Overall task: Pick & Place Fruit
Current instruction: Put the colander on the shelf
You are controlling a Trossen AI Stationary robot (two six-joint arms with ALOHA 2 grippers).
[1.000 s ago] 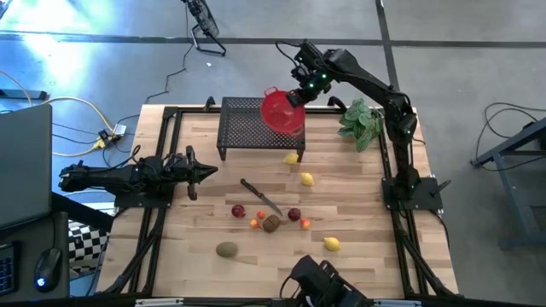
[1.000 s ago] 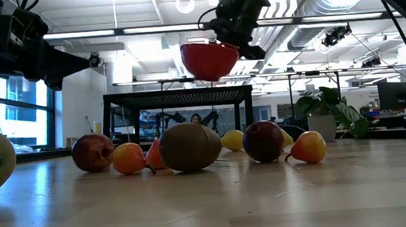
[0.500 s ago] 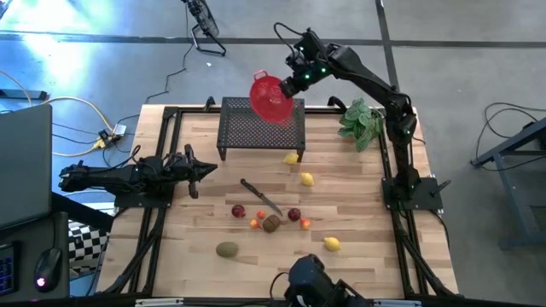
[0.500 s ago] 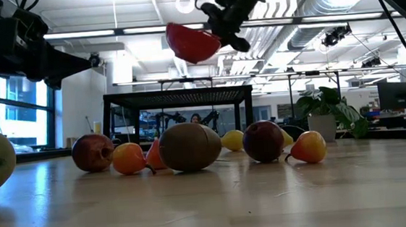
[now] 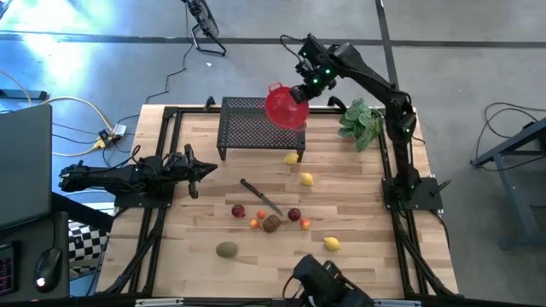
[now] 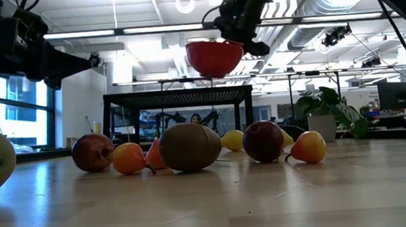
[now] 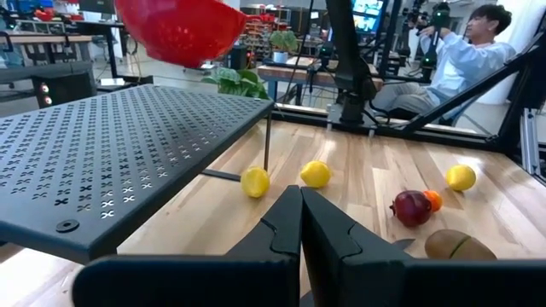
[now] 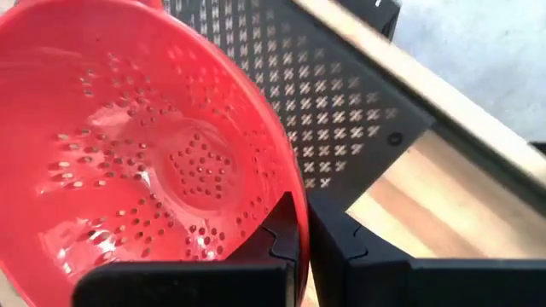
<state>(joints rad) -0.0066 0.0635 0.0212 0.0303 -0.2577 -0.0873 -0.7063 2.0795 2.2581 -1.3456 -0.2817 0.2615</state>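
Ten fruit lie mid-table in the high view: four lemons, two dark red ones, two tiny orange ones, two kiwis. The right gripper, upper centre, is clamped on a red colander above the black rack. The left gripper, closed and empty, rests at left. The colander's rim hides the right fingertips.

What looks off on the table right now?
The fruit lies loose on the table around a knife, none contained. The red colander hangs in the right gripper above the black perforated rack, empty.
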